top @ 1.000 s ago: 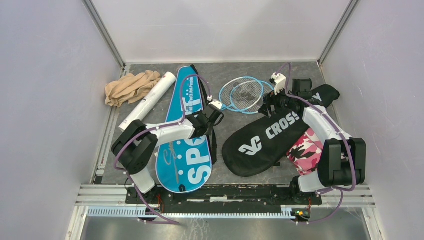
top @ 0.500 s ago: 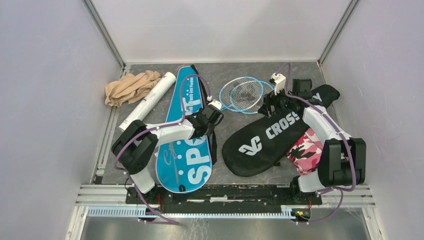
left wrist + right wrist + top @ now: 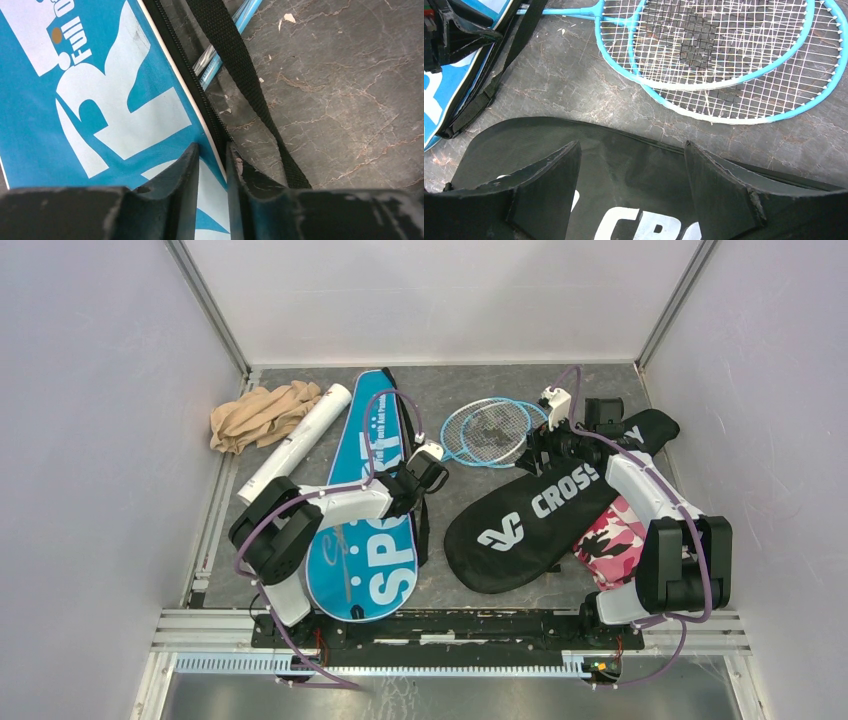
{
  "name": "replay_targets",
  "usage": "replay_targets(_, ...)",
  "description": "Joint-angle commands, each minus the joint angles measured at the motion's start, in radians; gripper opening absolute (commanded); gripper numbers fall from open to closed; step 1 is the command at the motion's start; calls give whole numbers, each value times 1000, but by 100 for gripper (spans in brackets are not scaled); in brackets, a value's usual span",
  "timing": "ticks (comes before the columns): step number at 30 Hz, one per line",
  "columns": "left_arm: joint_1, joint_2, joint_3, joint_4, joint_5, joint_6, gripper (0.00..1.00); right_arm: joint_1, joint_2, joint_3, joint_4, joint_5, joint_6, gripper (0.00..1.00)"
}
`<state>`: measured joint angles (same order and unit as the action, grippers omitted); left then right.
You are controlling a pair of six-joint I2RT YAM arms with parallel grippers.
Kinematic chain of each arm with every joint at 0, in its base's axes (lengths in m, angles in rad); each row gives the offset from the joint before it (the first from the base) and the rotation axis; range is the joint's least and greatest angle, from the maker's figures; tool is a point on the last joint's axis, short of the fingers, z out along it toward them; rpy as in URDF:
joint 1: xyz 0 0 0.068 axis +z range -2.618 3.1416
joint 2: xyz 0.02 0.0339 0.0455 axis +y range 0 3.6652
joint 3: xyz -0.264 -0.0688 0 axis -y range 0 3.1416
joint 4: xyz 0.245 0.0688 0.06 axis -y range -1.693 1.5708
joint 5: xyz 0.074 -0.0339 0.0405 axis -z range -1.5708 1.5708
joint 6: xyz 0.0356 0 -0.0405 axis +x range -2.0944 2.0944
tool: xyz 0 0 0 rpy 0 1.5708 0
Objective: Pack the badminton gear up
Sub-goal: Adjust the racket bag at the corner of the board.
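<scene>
I have the left gripper (image 3: 212,150) nipped on the zip edge of the blue SPORT cover (image 3: 100,100), lengthwise away from me; the blue rackets (image 3: 704,55) lie just right, nearer my wide-open right gripper (image 3: 631,147).

The table (image 3: 450,390) holds a blue cover (image 3: 385,570), black cover (image 3: 520,525), rackets (image 3: 490,430), white tube (image 3: 300,435), tan cloth (image 3: 255,415), maybe a pink bag (image 3: 610,540).

Top camera looks down from the near side; both wrist cameras point down, close, seemingly sharing the blue SPORT cover (image 3: 115,115).
</scene>
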<state>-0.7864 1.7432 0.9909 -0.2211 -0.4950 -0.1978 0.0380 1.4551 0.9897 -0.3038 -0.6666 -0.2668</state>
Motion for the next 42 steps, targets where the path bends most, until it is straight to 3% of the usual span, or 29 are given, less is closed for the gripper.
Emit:
replay_targets(1,12,1,1,4,-37,12,24,-3,4,16,10,-28,-14,81)
replay_targets(4,12,-38,9,1,-40,30,7,-2,4,21,4,-30,-14,81)
replay_targets(6,12,-70,8,6,-46,43,2,-3,4,31,-2,-30,-19,81)
replay_targets(14,27,-212,1,26,-95,156,2,-2,14,68,-30,-34,-34,81)
replay_targets(21,35,-302,68,-4,-123,379,2,-3,8,106,-59,-50,-50,81)
replay_targets(28,37,-385,180,-57,-44,613,2,-3,3,204,-124,-97,-71,81)
replay_targets(35,38,-369,424,-273,184,816,2,-3,-17,337,-204,-131,-117,82)
replay_targets(42,38,-343,558,-438,317,1043,2,-2,-99,464,-330,-148,-307,93)
